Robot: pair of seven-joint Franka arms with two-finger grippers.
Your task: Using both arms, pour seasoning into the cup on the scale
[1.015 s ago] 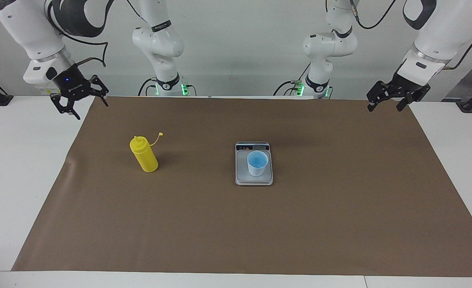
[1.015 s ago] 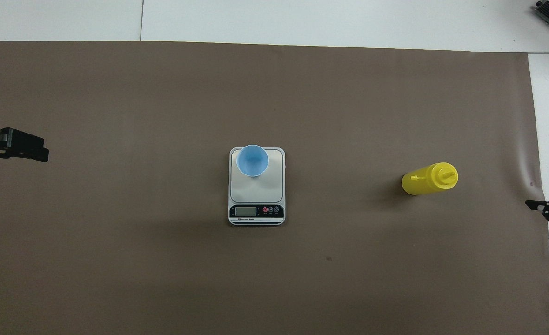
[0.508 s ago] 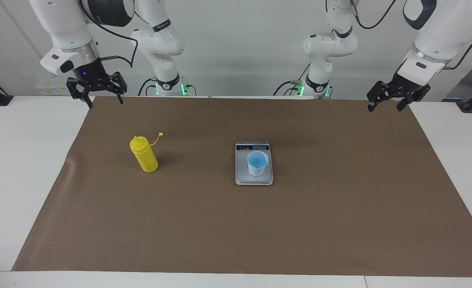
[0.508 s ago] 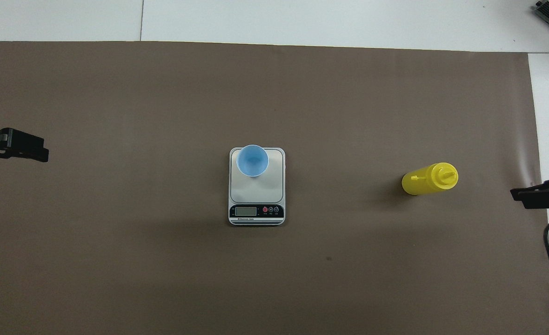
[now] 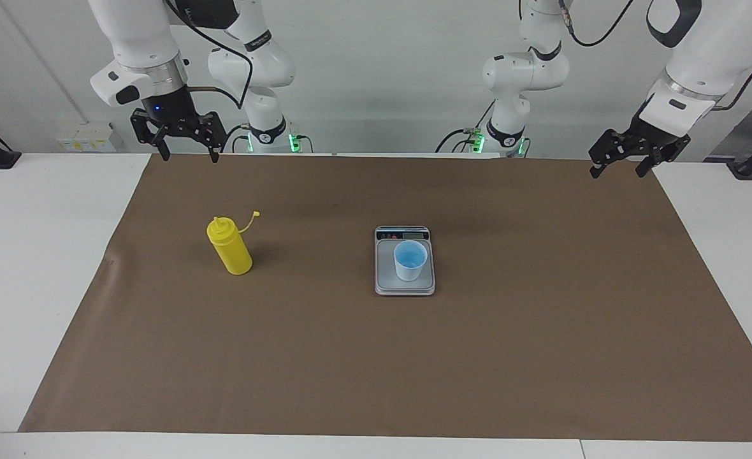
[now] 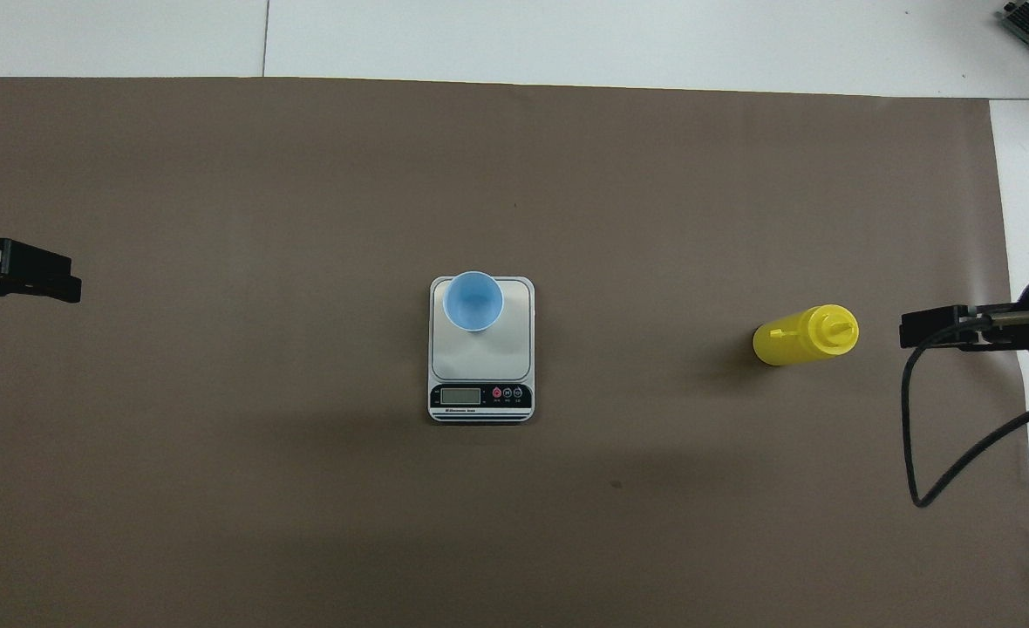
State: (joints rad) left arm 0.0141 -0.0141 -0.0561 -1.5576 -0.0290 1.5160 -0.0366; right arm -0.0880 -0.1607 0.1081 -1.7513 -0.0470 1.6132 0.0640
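Right jaws [image 5: 187, 150] parted, empty, raised over brown mat [image 5: 542, 357] edge; seasoning [image 5: 229, 246] upright on mat below them, apart. Cup [image 5: 410, 259] on scale [image 5: 404, 285], between both jaws. Left jaws [image 5: 621, 166] parted, empty, over mat edge.

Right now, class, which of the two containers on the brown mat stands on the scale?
The small pale blue cup stands on the scale, open end up. The yellow bottle stands directly on the mat, toward the right arm's end.
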